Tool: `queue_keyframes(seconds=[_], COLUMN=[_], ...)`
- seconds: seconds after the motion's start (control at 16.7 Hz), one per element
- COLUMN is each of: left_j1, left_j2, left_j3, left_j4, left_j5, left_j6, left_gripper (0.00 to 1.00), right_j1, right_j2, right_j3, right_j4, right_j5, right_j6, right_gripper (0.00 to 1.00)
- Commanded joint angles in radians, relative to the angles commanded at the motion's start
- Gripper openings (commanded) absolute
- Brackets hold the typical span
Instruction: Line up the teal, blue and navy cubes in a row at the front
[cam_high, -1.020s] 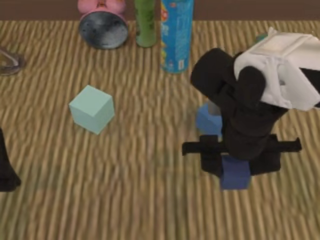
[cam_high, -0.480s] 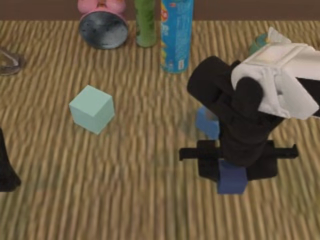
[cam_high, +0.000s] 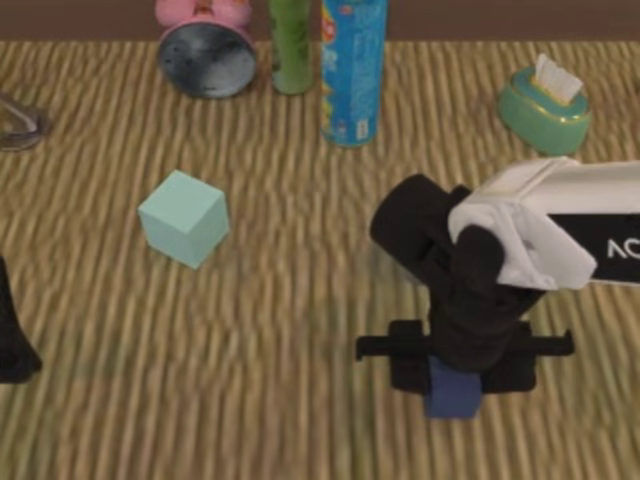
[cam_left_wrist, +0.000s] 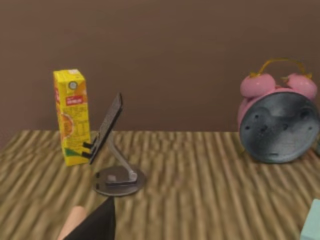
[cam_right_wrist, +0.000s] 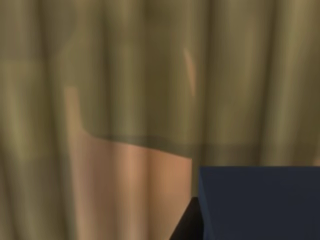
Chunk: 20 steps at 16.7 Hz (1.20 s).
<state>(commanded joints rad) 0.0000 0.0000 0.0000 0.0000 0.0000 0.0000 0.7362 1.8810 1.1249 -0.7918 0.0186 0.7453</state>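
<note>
- Trouble would most likely come at the release: the right tool (cam_high: 455, 378) hangs low over the front of the desk (cam_high: 300, 400), clamped on the navy cube (cam_high: 452, 396), and if it lets go while the cube is tilted or not yet down, I'd expect the cube to tumble out of line.
- Row spacing is another worry: the teal cube (cam_high: 183, 217) sits well apart, over on the left half of the desk, so a careless spot for the navy one could leave the row cramped or crooked.
- Blue cube: I can't find it anywhere; it may be hidden under the right arm.
- Right wrist view gives only a corner of the navy cube (cam_right_wrist: 260, 202) against the striped desk, so whether the cube touches the surface can't be told.
- Left tool (cam_left_wrist: 92, 225) is parked at the left edge; only a dark sliver shows, and I can't tell how its fingers stand.
- Green tissue holder (cam_high: 545, 108) stands clear at the back right.
</note>
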Motion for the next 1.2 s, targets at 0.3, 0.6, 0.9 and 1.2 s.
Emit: queue_keyframes(seconds=[0.3,0.6,0.9,1.2], left_j1=[0.0,0.0,0.0,0.0], left_j2=[0.0,0.0,0.0,0.0], left_j3=[0.0,0.0,0.0,0.0], left_j4=[0.0,0.0,0.0,0.0], left_j5=[0.0,0.0,0.0,0.0], left_j6=[0.0,0.0,0.0,0.0], left_gripper=[1.0,1.0,1.0,1.0], right_j1=[0.0,0.0,0.0,0.0], right_j2=[0.0,0.0,0.0,0.0], right_j3=[0.0,0.0,0.0,0.0], right_j4=[0.0,0.0,0.0,0.0], right_j5=[0.0,0.0,0.0,0.0], right_j6=[0.0,0.0,0.0,0.0], right_gripper=[0.15,0.53,0.9,1.0])
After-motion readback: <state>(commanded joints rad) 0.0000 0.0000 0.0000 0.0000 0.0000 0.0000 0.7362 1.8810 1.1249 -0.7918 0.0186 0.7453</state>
